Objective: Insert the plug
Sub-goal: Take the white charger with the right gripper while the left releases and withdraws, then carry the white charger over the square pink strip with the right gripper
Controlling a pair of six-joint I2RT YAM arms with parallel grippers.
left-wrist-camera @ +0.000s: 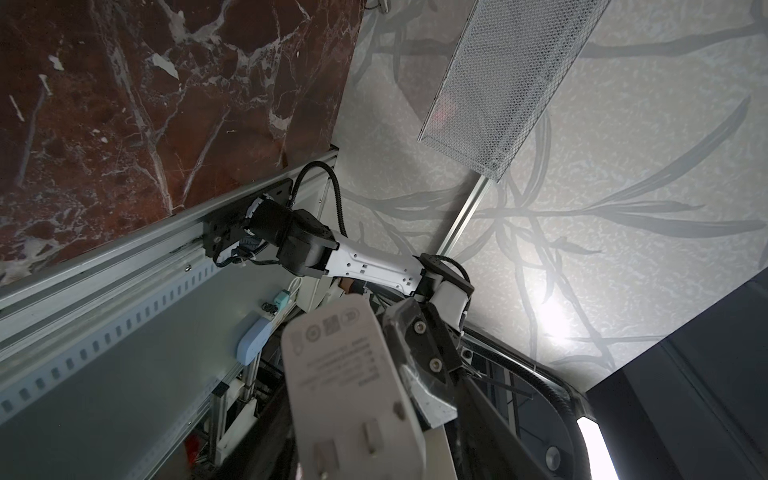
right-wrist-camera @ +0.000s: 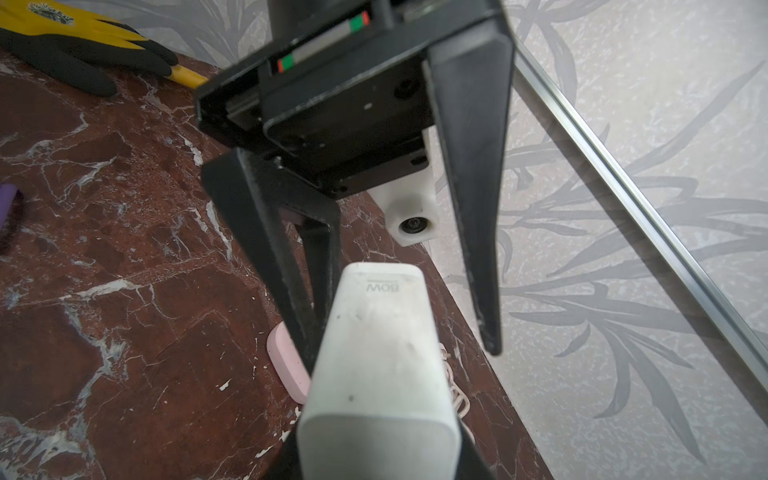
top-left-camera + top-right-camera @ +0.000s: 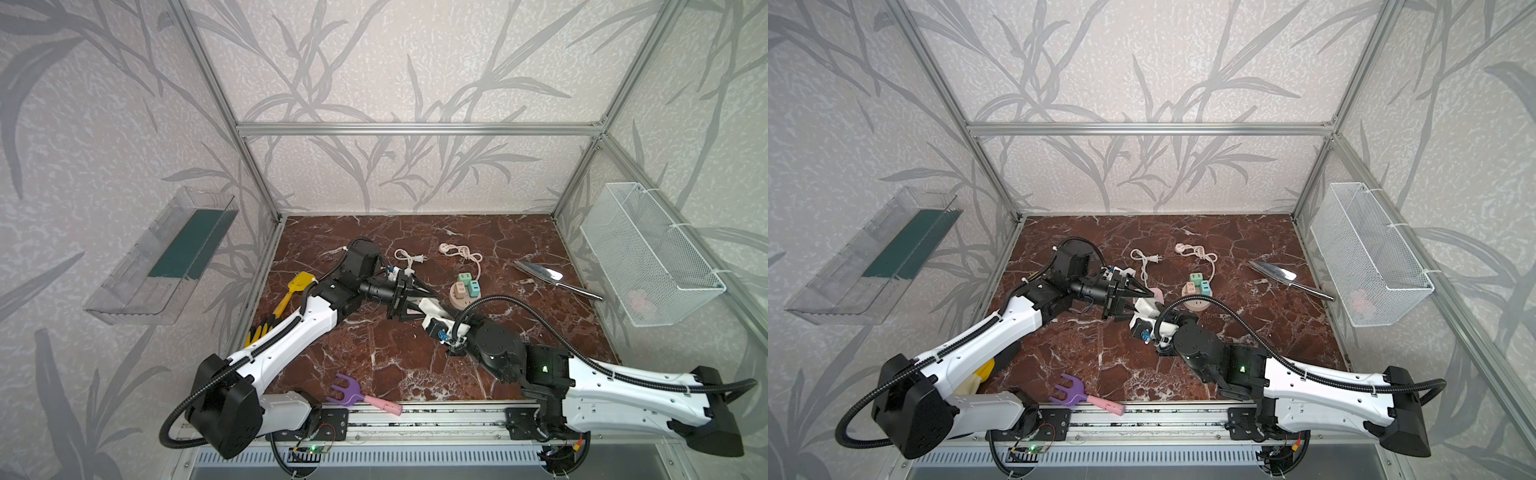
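Observation:
The plug (image 2: 382, 374) is a white block adapter with metal prongs (image 1: 370, 436), held above the table mid-scene in both top views (image 3: 430, 308) (image 3: 1144, 308). My right gripper (image 3: 438, 316) is shut on its rear end, its jaws dark on either side of the plug in the right wrist view. From the opposite side my left gripper (image 3: 424, 305) (image 3: 1140, 306) stands open around the plug. Its black fingers (image 2: 473, 208) are spread apart, and one is well clear of the plug. A round beige socket hub (image 3: 465, 291) carrying pink and green cubes sits just behind.
A pink power strip lies on the marble under the grippers. A white two-prong cord (image 3: 409, 259) and the hub's beige cord (image 3: 461, 251) lie further back. A silver trowel (image 3: 552, 278) is right, a yellow shovel (image 3: 297, 291) and glove (image 3: 259, 332) left, a purple rake (image 3: 361, 395) in front.

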